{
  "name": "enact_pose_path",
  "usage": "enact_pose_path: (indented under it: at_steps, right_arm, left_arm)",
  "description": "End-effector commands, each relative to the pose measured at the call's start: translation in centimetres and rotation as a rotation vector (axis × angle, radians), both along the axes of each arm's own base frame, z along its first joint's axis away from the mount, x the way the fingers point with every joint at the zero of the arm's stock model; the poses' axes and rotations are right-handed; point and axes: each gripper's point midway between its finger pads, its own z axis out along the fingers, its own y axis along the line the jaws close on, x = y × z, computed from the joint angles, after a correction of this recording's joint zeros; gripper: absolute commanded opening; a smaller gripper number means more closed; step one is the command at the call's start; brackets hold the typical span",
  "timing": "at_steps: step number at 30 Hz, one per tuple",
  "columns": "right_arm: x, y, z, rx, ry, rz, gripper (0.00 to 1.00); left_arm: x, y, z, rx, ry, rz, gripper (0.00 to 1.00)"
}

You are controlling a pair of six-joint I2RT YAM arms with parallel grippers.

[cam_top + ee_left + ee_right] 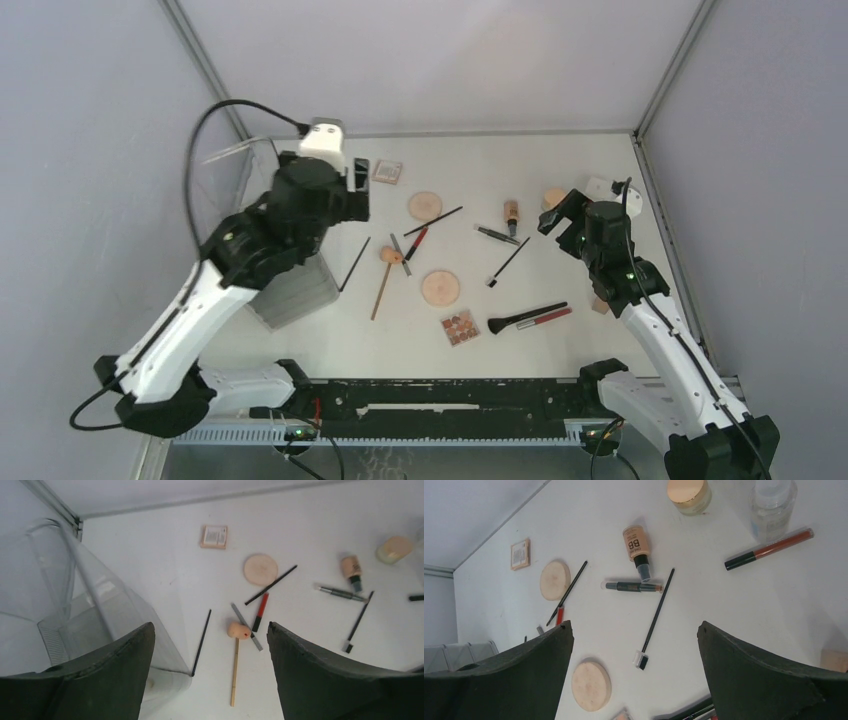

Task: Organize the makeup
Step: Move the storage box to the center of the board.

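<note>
Bottle point(636, 545), small and tan, lies beyond the right fingers point(749, 670), spread wide and empty. Peach sponge-tipped wooden stick point(236, 652) lies below the left fingers point(120, 670), likewise spread.

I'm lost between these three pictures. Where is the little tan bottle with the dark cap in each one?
Top view: the tan bottle lies right of centre, toward the far side of the table.
Left wrist view: upper right, cap pointing down the picture.
Right wrist view: upper middle, with its "BB" label readable.
Shared landmark: the grey tube lying just by the bottle's cap in all three views.
</note>
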Motion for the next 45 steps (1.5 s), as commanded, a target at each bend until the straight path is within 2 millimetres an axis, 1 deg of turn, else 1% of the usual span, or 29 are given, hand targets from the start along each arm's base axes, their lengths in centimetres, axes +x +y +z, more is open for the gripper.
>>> enact_pose_path:
  at_steps: [1, 3, 4, 6, 7, 10, 11, 13, 17, 22, 23, 24, 26, 29, 34, 38, 41, 44, 45]
  right_arm:
    - [0.8, -0.1, 2.4, -0.011, -0.083, 0.004, 1.00]
    - [0.9, -0.1, 2.7, -0.016, -0.095, 0.010, 1.00]
    - [1.0, -0.1, 2.8, -0.015, -0.099, 0.014, 1.00]
    - [1.0, 0.1, 2.9, -0.010, -0.105, 0.025, 1.00]
    - [1.0, 0.2, 2.9, -0.003, -0.105, 0.027, 1.00]
    - [0.9, 0.4, 2.5, 0.009, -0.085, 0.028, 1.00]
    - [0.9, 0.5, 2.2, 0.011, -0.076, 0.026, 1.00]
    - [1.0, 0.4, 1.5, 0.009, -0.050, 0.019, 1.00]
    - [1.2, 0.7, 1.4, 0.014, -0.046, 0.034, 1.00]
    - [1.4, 1.2, 1.8, 0.024, -0.064, 0.055, 1.00]
    - [1.4, 1.2, 1.8, 0.024, -0.063, 0.056, 1.00]
    - [1.4, 1.2, 1.8, 0.024, -0.063, 0.058, 1.00]
    - [1.4, 1.2, 1.8, 0.024, -0.064, 0.060, 1.00]
    - [1.4, 1.2, 1.9, 0.022, -0.070, 0.062, 1.00]
    - [1.6, 1.5, 2.1, 0.023, -0.077, 0.076, 1.00]
    - [1.6, 1.5, 1.8, 0.024, -0.068, 0.076, 0.99]
    - [1.7, 1.5, 1.6, 0.023, -0.061, 0.076, 1.00]
    - [1.7, 1.5, 1.5, 0.023, -0.057, 0.073, 0.99]
    - [1.6, 1.5, 1.5, 0.022, -0.054, 0.073, 0.99]
  left_arm:
    - [-2.7, 3.8, 4.7, -0.030, -0.064, 0.019, 0.82]
    - [-2.8, 5.3, 5.3, -0.033, -0.073, 0.078, 0.73]
    - [-2.7, 6.1, 5.2, -0.029, -0.069, 0.117, 0.70]
    - [-2.4, 7.3, 4.3, -0.028, -0.045, 0.187, 0.59]
    - [-2.2, 7.6, 3.8, -0.028, -0.028, 0.210, 0.55]
    - [-1.7, 8.7, 2.0, 0.009, 0.010, 0.295, 0.38]
    - [-1.6, 8.9, 1.4, 0.025, 0.021, 0.319, 0.35]
    - [-1.3, 9.2, 0.5, 0.050, 0.037, 0.351, 0.26]
    - [-0.9, 9.5, -0.7, 0.083, 0.050, 0.388, 0.16]
    - [-0.8, 10.2, -1.4, 0.104, 0.055, 0.444, 0.15]
    - [-0.9, 10.4, -1.4, 0.101, 0.053, 0.453, 0.18]
    - [-0.9, 10.4, -1.5, 0.098, 0.051, 0.454, 0.24]
    - [-0.9, 10.3, -1.6, 0.084, 0.047, 0.453, 0.31]
    - [-1.0, 10.1, -1.5, 0.050, 0.030, 0.431, 0.38]
    - [-1.2, 10.6, -1.4, 0.039, 0.012, 0.454, 0.39]
    - [-1.5, 10.8, -1.3, 0.029, 0.002, 0.452, 0.39]
    - [-1.5, 11.0, -1.7, 0.050, 0.011, 0.460, 0.38]
    - [-1.5, 11.4, -2.6, 0.074, 0.038, 0.492, 0.33]
    - [-1.5, 11.5, -3.0, 0.078, 0.046, 0.498, 0.29]
